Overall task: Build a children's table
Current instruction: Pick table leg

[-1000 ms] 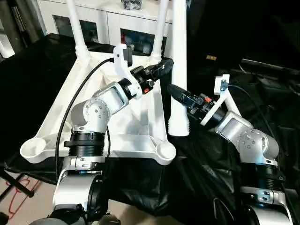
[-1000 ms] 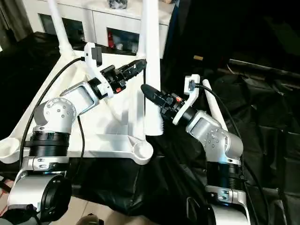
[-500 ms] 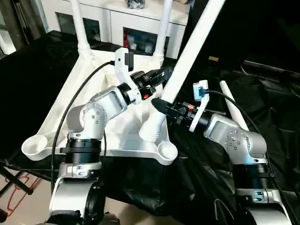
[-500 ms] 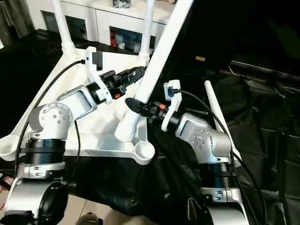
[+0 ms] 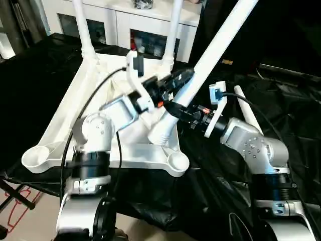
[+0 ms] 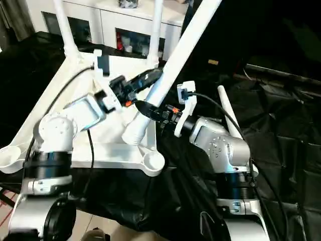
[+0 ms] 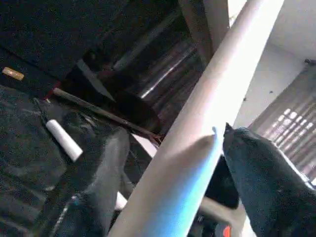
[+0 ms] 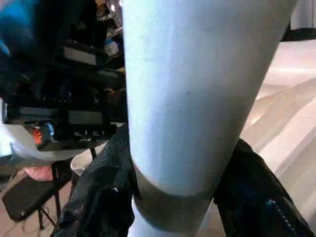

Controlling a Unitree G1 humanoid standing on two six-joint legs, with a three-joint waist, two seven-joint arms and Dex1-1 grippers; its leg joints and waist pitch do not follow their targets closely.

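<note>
The children's table top (image 5: 65, 120) lies upside down on black cloth, with two white legs (image 5: 83, 30) standing in its far corner sockets. A third leg (image 5: 215, 45) leans steeply, its top toward the right. Its thick end (image 5: 159, 136) sits over the ribbed underside, close to the near right socket (image 5: 176, 161). My right gripper (image 5: 173, 108) is shut on this leg just above the thick end, with its fingers (image 8: 103, 187) hugging both sides. Higher up, my left gripper (image 5: 183, 78) is open, with the leg (image 7: 207, 123) running between its fingers (image 7: 256, 173). Another leg (image 5: 246, 108) lies on the cloth to the right.
A white cabinet with glass doors (image 5: 130, 25) stands right behind the table top. Crumpled black cloth (image 5: 296, 100) covers the surface to the right. The near left socket (image 5: 32, 158) hangs at the front edge, above the floor.
The third leg stood upright beside the top's right edge. It now leans, with its thick end swung over the underside. My left gripper has moved up the leg and its fingers have spread.
</note>
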